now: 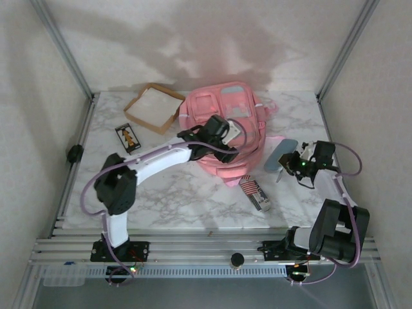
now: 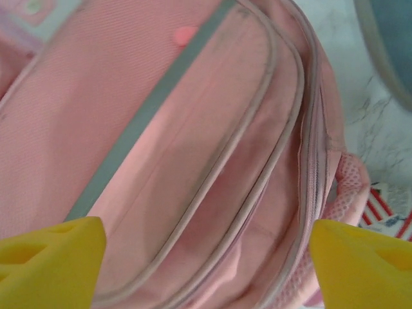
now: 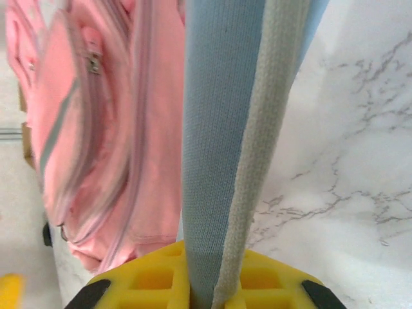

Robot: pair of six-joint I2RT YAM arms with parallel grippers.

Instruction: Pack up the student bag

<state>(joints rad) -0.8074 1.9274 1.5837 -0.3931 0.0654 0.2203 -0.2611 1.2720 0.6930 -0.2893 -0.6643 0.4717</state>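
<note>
The student bag (image 1: 222,103) lies flat at the middle back of the table, pink with a pale panel. My left gripper (image 1: 226,136) hovers low over its front. In the left wrist view the yellow fingers (image 2: 51,261) stand wide apart over a pocket of the student bag (image 2: 193,129), and my left gripper (image 2: 206,264) holds nothing. To the right of the bag, my right gripper (image 1: 295,161) is shut on the near end of a flat blue pouch (image 1: 281,154). Seen from the right wrist, the blue pouch (image 3: 219,129) with its grey edge rises from my right gripper (image 3: 215,290), beside the student bag (image 3: 116,129).
A shallow cardboard box (image 1: 154,107) with a white sheet sits at the back left. A small dark card (image 1: 127,136) lies in front of it. A striped packet (image 1: 254,192) lies just in front of the bag, its edge also in the left wrist view as the striped packet (image 2: 381,212).
</note>
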